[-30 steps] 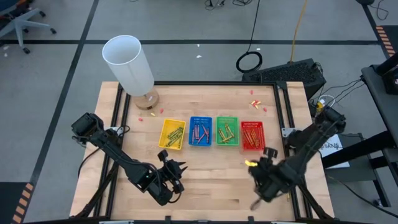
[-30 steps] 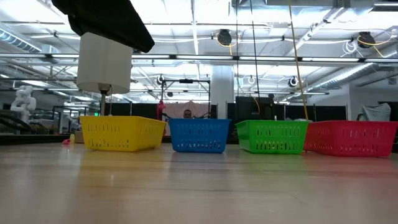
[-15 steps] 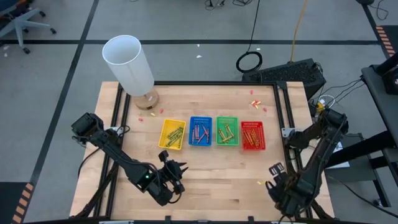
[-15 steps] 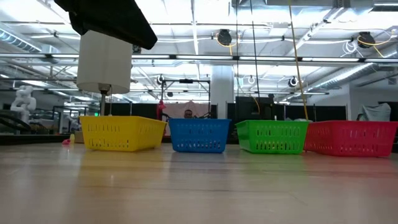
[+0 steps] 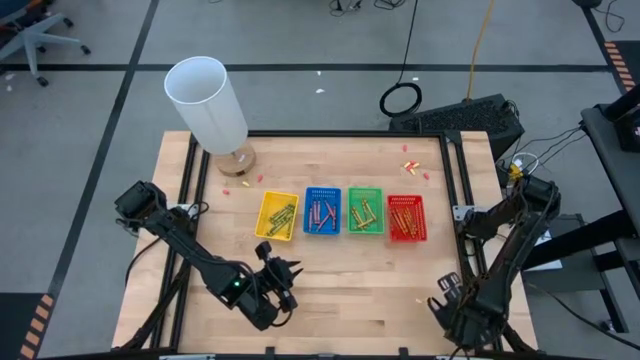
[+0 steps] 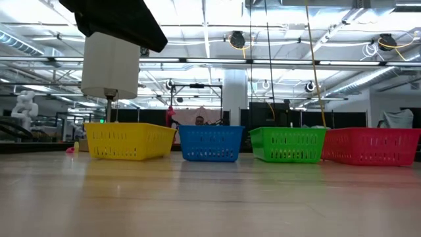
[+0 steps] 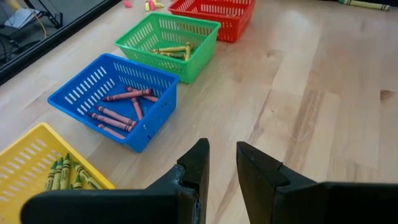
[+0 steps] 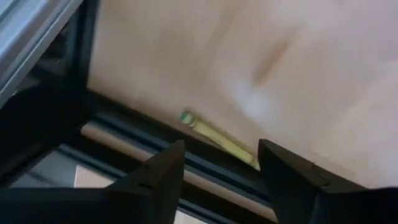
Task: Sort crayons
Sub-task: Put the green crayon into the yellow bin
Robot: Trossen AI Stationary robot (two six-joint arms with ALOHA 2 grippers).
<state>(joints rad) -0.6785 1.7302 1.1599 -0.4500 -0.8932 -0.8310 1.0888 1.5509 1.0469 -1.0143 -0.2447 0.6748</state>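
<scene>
Four trays stand in a row at mid-table: yellow (image 5: 277, 215), blue (image 5: 322, 210), green (image 5: 365, 210) and red (image 5: 406, 217), each holding crayons. The blue tray's reddish crayons (image 7: 118, 112) and the green tray's olive ones (image 7: 171, 50) show in the left wrist view. My left gripper (image 5: 281, 272) hovers near the front edge, in front of the yellow tray, slightly open and empty (image 7: 222, 168). My right gripper (image 5: 446, 292) is at the near right corner, open and empty (image 8: 221, 165). Ahead of it a yellow crayon with a green tip (image 8: 217, 140) lies flat on the wood beside a dark rail.
A tall white cylinder on a wooden base (image 5: 205, 100) stands at the far left corner. Pink and yellow scraps lie at the far right (image 5: 410, 165) and by the base (image 5: 240, 182). A small yellow piece (image 5: 420, 297) lies on the wood left of my right gripper. Black rails (image 5: 458, 200) run along the table's sides.
My right gripper has swung from in front of the red tray toward the table's near right corner and turned. The small yellow piece that was by its fingers now lies nearer the front edge. My left arm has kept still.
</scene>
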